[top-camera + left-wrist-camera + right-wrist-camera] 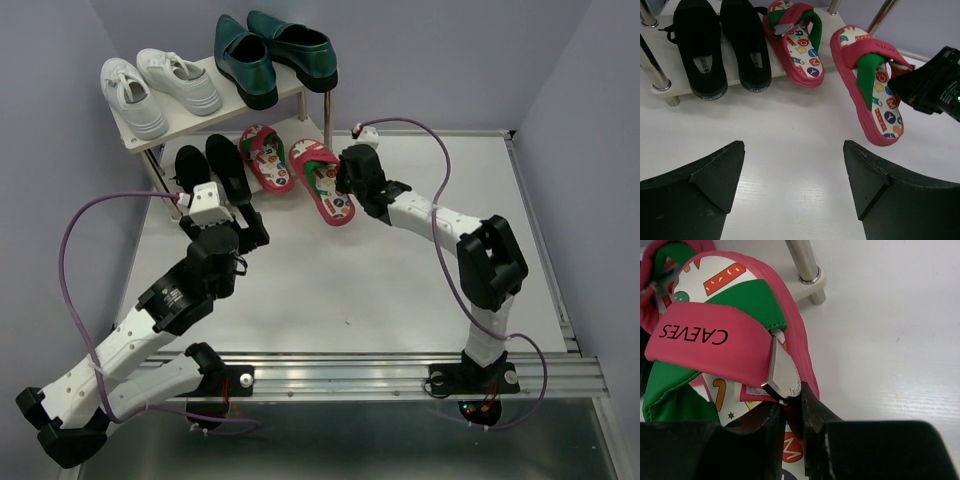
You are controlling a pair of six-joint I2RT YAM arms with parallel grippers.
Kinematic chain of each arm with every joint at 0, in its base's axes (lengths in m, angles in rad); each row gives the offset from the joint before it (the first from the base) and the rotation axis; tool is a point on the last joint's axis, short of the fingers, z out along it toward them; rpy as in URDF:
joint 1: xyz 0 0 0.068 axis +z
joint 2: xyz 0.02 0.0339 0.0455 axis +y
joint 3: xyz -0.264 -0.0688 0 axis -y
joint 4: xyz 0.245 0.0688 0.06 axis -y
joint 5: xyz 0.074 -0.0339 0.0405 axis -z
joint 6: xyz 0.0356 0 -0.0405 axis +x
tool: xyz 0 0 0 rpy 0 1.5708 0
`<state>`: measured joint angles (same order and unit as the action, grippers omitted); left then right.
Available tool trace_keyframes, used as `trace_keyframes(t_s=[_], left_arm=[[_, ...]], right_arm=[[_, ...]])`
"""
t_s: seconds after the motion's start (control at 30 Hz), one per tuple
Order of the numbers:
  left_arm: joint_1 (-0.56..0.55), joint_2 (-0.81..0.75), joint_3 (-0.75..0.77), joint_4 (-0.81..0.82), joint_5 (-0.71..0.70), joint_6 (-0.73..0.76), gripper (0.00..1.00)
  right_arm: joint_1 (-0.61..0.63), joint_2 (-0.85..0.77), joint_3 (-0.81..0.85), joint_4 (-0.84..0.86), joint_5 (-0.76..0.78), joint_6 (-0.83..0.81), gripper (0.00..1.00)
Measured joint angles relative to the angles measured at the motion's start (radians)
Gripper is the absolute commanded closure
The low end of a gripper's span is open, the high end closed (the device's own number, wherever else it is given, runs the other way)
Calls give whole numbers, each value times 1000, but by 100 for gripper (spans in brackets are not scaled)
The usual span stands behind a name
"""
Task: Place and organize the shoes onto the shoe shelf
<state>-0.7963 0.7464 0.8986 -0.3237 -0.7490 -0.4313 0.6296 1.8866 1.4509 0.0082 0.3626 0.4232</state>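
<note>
Left gripper (793, 146) is held wide open and empty over the table (400, 280), in front of the black strap shoes (700, 50) set side by side on the lower board of the shoe shelf (180, 125). One red flip-flop (795, 45) is laid just right of them. The second flip-flop (730, 330) is angled out beside it, its edge pinched by the closed right gripper (792, 405). Green loafers (270, 50) are parked on the top board, right of white sneakers (160, 85).
</note>
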Motion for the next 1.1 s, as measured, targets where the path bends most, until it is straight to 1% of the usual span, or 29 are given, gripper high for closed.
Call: trace_keyframes(t_s=[0.23,0.43,0.67,0.97,1.1], left_arm=[[0,-10,0,-11,0,-4,9],[0,-11,0,-19,-5,-5,9],[0,-11,0,-26,-16,-5,9],[0,-10,0,-35,-22,-16,9],[0,-10,0,-39,-24,-21,9]], right_arm=[[-14,126,183,0,-4,0,99],[-16,209,306,0,-5,14,99],[-19,259,377,17,-4,50,99],[-22,390,497,68,0,104,99],[-25,420,518,76,20,110,99]])
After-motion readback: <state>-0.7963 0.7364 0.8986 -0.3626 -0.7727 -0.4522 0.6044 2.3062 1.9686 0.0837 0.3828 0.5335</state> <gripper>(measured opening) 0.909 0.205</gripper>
